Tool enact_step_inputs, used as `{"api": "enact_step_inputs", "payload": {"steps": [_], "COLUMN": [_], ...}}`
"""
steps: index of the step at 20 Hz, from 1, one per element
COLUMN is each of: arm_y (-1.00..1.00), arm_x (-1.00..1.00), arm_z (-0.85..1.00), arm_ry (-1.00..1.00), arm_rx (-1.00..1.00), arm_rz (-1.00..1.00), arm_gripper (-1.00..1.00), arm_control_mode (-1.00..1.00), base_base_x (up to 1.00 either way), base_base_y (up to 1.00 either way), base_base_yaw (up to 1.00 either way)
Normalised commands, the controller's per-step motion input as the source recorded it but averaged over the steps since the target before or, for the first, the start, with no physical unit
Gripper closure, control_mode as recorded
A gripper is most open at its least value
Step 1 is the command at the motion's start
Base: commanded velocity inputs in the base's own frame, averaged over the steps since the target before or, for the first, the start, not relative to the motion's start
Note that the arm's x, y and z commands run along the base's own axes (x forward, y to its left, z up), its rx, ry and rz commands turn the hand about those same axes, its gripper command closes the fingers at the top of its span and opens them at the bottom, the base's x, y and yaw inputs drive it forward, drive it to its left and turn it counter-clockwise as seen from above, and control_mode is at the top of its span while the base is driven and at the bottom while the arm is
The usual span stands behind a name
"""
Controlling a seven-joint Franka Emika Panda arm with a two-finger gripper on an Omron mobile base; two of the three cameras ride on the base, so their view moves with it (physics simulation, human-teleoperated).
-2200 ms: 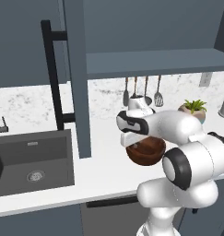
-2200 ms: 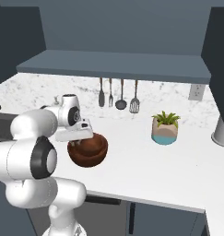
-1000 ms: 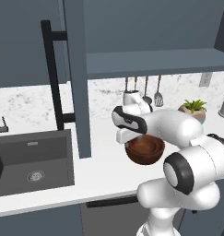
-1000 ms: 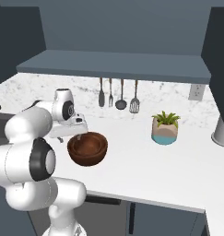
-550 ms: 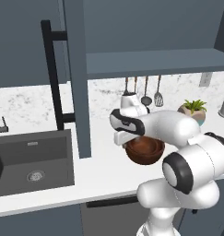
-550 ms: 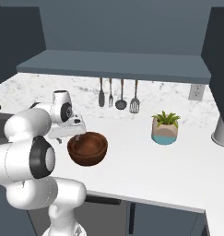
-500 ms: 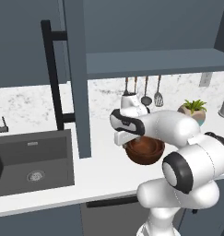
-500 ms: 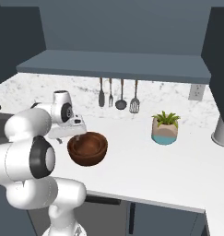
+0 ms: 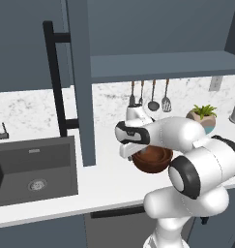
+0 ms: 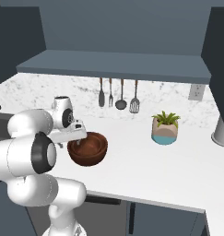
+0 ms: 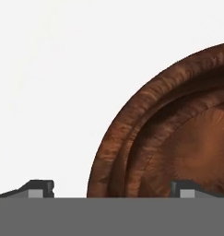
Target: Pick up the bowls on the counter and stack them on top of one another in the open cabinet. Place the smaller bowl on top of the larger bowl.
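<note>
The larger bowl (image 10: 88, 149), dark reddish-brown wood, stands on the white counter (image 10: 145, 168) below the cabinet's shelf (image 9: 162, 65). In the hand view the bowl (image 11: 178, 138) shows a second rim inside the outer one; I cannot tell whether that is the smaller bowl nested in it. My gripper (image 9: 130, 154) (image 10: 78, 138) hangs open at the bowl's sink-side rim. In the hand view the gripper (image 11: 112, 189) straddles that rim. One fingertip (image 11: 186, 187) is over the bowl's inside and the other is over bare counter. Nothing is held.
The open cabinet door with its black bar handle (image 9: 54, 80) stands left of the arm, and the dark sink (image 9: 34, 167) lies beyond it. Utensils (image 10: 118, 94) hang on the back wall. A potted plant (image 10: 165, 127) stands right of the bowl.
The hand has slid from above the bowl toward its sink-side rim and dropped a little. The jaws have stayed open and the bowl has not moved.
</note>
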Motion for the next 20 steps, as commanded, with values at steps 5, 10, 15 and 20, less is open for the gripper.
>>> {"api": "enact_step_inputs", "payload": {"steps": [5,10,15,20], "arm_y": [0.0,0.0,0.0,0.0], "arm_x": [0.0,0.0,0.0,-0.03], "arm_z": [-0.23,-0.3,-0.19,-0.02], "arm_ry": [0.0,0.0,-0.05,-0.02], "arm_rx": [0.0,0.0,0.0,0.0], "arm_rz": [0.05,0.06,0.08,0.08], "arm_gripper": [-1.0,1.0,1.0,1.0], "arm_control_mode": [-1.0,-1.0,-1.0,-1.0], "base_base_x": [0.0,0.0,0.0,0.0], "base_base_y": [0.0,0.0,0.0,0.0], "base_base_yaw": [0.0,0.0,0.0,0.0]}}
